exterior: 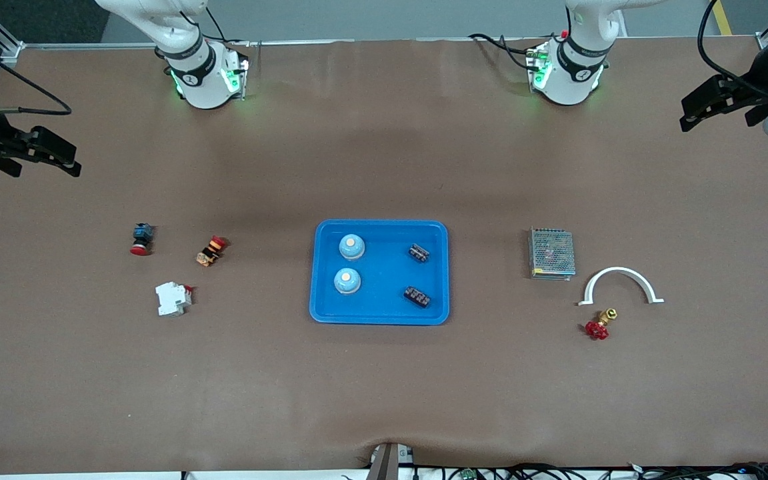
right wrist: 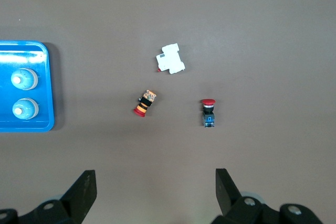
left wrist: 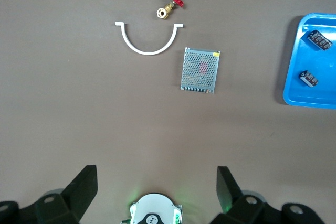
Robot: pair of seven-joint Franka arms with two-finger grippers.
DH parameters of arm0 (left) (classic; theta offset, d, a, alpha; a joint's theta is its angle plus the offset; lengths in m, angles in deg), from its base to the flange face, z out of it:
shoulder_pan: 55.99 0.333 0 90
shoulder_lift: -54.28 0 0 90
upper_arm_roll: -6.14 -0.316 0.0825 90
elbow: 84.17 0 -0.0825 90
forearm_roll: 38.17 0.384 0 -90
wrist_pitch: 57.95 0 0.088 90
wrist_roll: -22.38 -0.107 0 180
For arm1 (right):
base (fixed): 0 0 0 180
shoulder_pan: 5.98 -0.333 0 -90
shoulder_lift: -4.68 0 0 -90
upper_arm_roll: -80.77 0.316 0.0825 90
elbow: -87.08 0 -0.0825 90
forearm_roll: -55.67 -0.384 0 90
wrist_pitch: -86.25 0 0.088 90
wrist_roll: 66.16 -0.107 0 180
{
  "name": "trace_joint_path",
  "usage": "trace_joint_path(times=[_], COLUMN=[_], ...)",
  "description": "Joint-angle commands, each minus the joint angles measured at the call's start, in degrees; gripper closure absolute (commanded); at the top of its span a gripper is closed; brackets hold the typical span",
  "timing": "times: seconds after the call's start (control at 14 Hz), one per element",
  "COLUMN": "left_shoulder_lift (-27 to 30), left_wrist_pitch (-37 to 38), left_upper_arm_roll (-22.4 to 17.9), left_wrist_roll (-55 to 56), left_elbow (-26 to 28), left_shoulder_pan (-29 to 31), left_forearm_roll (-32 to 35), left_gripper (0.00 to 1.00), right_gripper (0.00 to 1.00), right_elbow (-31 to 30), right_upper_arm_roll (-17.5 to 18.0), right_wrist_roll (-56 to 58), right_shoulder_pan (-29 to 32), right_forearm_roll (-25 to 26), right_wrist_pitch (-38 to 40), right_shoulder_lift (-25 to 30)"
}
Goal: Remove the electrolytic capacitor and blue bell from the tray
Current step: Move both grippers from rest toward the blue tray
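Note:
A blue tray (exterior: 384, 273) lies mid-table. It holds two light-blue bells (exterior: 351, 247) (exterior: 347, 281) toward the right arm's end and two black capacitors (exterior: 419, 253) (exterior: 417, 297) toward the left arm's end. My left gripper (exterior: 691, 115) hangs open and empty over the left arm's end of the table. My right gripper (exterior: 64, 160) hangs open and empty over the right arm's end. The left wrist view shows its open gripper (left wrist: 156, 182), the tray's edge (left wrist: 294, 97) and both capacitors (left wrist: 319, 39) (left wrist: 309, 78). The right wrist view shows its open gripper (right wrist: 156, 184) and both bells (right wrist: 23, 79) (right wrist: 24, 109).
Toward the left arm's end lie a metal mesh power supply (exterior: 551, 253), a white arch clamp (exterior: 621, 273) and a red-handled brass valve (exterior: 599, 325). Toward the right arm's end lie a red push button (exterior: 141, 239), an orange-red switch (exterior: 211, 251) and a white breaker (exterior: 173, 298).

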Motion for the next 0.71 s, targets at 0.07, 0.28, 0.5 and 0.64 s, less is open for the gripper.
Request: trace_joint_path(times=[0.07,0.28,0.5,0.64], left_shoulder_lift=[0.7,-0.1,-3.3,-5.3], left_wrist_pitch=[0.9,0.8,0.6,0.2], left_upper_arm_roll=[-0.1,0.3,0.5,0.6], left_wrist_roll=[-1.5,-1.1,-1.2,-0.2], left_elbow=[-0.3,-0.3,-0.1,0.1], left_shoulder_pan=[0.7,0.4,-0.6,-2.0], left_forearm_roll=[-1.3,-0.6,-0.3,-0.4], left_gripper=[0.00,0.00,0.00,0.00], right_gripper=[0.00,0.00,0.00,0.00], right_elbow=[-0.9,-0.9,-0.8,-0.9], right_upper_arm_roll=[-0.2,-0.1,-0.2,-0.2], right_wrist_roll=[-0.9,-1.6,-5.2,-11.1], right_shoulder_pan=[-0.4,-0.9,-4.9,-8.6], right_forearm_roll=[0.7,0.3,0.0,0.0], right_wrist_pitch=[0.2,0.4,1.1,1.0], right_shoulder_lift=[1.0,1.0,1.0,0.8])
